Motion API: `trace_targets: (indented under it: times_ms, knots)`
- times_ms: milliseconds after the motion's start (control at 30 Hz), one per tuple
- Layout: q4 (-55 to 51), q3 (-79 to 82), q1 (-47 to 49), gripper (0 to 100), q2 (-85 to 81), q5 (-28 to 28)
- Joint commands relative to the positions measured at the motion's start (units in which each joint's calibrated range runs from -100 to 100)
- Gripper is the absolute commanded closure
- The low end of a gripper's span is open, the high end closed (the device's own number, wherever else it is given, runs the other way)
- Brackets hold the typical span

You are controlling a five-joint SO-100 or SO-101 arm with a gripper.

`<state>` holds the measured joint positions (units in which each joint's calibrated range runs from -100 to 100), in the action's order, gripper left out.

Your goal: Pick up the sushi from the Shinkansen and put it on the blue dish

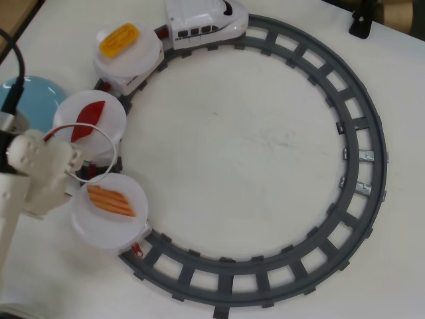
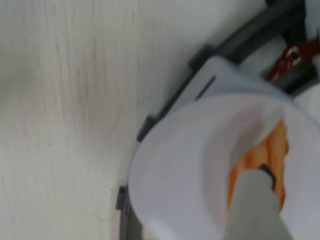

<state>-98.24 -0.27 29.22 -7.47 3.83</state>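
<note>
Closest to you in the wrist view, one pale grey finger of the tool hangs right over the small flat orange striped sushi; you cannot tell whether the tool is spread or closed, since only that finger shows. The sushi lies on the round white plate of the last car, so by my reading nothing is lifted yet: grasp, carry and drop all remain. In the overhead view the white arm sits just left of that plate. Beyond it, the next white plate holds a plain red pointed piece, and the round light-blue glossy dish looks empty. Farther along the grey ring track, a third plate carries a yellow-orange rounded piece behind the white toy Shinkansen on the pale desk.
</note>
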Motion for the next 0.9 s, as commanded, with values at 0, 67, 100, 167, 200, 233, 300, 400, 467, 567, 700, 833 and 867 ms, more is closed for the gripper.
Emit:
trace_targets:
  times_ms: [0,67,100,167,200,233,300,400,467,567,700,833,867]
  knots:
    - [-1.00,-2.61,-1.49,77,0.29,0.72]
    - [-1.00,-1.35,-1.49,77,0.29,1.30]
    - [-0.92,-0.81,-1.23,76,0.29,1.40]
    - [-0.66,0.54,-0.87,76,0.37,1.40]
    - [0.10,1.27,-0.70,76,0.37,1.45]
    - [1.21,2.08,-0.70,77,0.37,1.45]
    - [3.59,3.79,-0.70,77,0.37,1.45]
    - [6.64,7.13,-0.70,77,0.37,1.45]
    - [8.43,8.66,-0.61,77,0.37,1.45]
    - [11.23,10.10,-0.61,77,0.37,1.45]
    - [15.31,12.00,-0.61,77,0.46,1.45]
    - [18.53,12.36,-0.61,77,3.94,1.45]
    - [19.30,11.91,-0.61,78,5.76,1.45]
